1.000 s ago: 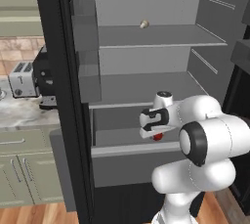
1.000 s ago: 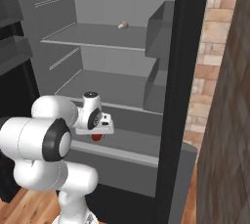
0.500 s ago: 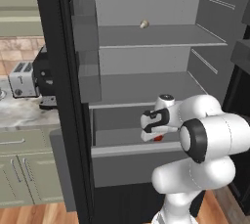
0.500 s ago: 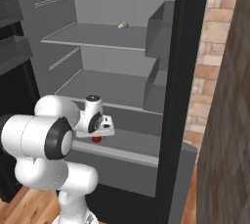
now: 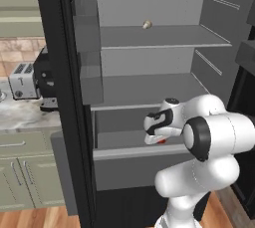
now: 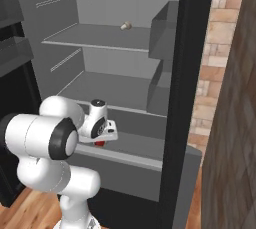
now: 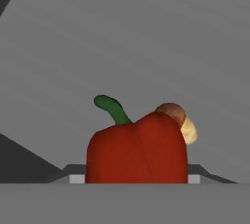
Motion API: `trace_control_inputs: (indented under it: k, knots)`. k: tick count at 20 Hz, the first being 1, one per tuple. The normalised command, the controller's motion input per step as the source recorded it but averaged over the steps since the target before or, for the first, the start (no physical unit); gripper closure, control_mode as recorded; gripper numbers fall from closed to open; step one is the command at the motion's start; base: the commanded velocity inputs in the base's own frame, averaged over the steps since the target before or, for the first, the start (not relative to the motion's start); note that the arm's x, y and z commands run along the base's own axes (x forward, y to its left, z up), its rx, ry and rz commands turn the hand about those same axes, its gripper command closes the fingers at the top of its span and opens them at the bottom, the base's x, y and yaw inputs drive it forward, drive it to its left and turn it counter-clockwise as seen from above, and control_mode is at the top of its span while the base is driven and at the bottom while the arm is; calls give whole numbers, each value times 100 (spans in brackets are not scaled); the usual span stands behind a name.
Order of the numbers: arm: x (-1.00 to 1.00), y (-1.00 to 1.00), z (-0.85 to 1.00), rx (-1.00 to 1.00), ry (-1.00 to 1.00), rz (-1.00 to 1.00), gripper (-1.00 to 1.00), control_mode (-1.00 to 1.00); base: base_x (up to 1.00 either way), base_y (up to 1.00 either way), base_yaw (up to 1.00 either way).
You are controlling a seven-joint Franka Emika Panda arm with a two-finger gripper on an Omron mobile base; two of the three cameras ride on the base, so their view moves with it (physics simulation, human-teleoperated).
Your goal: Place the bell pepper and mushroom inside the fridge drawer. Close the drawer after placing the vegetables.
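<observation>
Pincer clamped on the pepper, low over the open drawer of the black fridge; red of the pepper peeking beneath the hand in both base views. In the hand view, pepper at 6 o'clock, green stem curling toward 11, mushroom just behind at 2 o'clock, touching or nearly so, on grey drawer floor. Drawer pulled out, front edge below the hand. Higher up, a small pale thing on the top shelf. Far off at 9 o'clock, a toaster on the marbled surface.
</observation>
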Motion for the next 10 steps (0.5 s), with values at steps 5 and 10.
trace_control_inputs:
  k: [5, 10]
  knots:
    - [0, 0, -9, 4, 0, 4, 100, -100, 0, 0, 0]
    - [0, 0, -20, 2, 0, 1, -100, -100, 0, 0, 0]
